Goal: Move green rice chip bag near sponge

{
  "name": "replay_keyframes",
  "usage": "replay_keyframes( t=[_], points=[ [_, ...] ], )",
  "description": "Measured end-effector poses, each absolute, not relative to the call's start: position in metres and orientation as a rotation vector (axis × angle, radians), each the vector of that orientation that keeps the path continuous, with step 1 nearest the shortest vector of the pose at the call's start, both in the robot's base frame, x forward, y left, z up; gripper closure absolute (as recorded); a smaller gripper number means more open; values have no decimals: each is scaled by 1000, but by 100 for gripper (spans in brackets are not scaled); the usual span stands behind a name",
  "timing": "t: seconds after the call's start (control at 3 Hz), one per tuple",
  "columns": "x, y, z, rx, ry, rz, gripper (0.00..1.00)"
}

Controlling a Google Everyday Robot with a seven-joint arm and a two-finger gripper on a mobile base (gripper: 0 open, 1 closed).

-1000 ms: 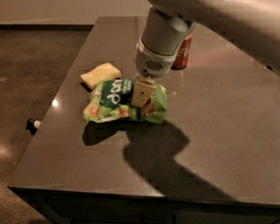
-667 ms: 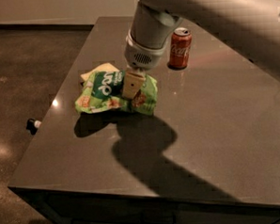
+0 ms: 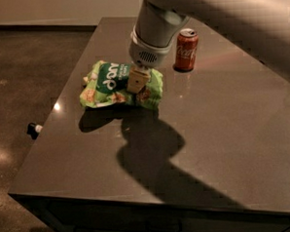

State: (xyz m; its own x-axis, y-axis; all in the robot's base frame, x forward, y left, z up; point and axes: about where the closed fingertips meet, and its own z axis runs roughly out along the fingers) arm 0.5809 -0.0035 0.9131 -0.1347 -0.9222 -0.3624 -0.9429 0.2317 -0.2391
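Dark tabletop (image 3: 224, 133), 1 red can (image 3: 186, 50) at back. Gripper (image 3: 137, 81) releases green rice chip bag (image 3: 111, 83) right of its logo, bag over table's left part (shadow below). Looks light, crinkly, floppy. Sponge unseen.

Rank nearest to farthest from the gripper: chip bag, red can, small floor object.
1. green rice chip bag, being released by the gripper over the table.
2. red can, farther back, right.
3. small floor object, far left.
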Motion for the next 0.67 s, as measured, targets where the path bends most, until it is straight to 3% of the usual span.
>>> replay_keyframes(
  t=[0.33,0.67],
  points=[
    [581,-3,913,-1714,2079,65,5],
    [580,-2,912,-1716,2079,65,0]
  ],
)
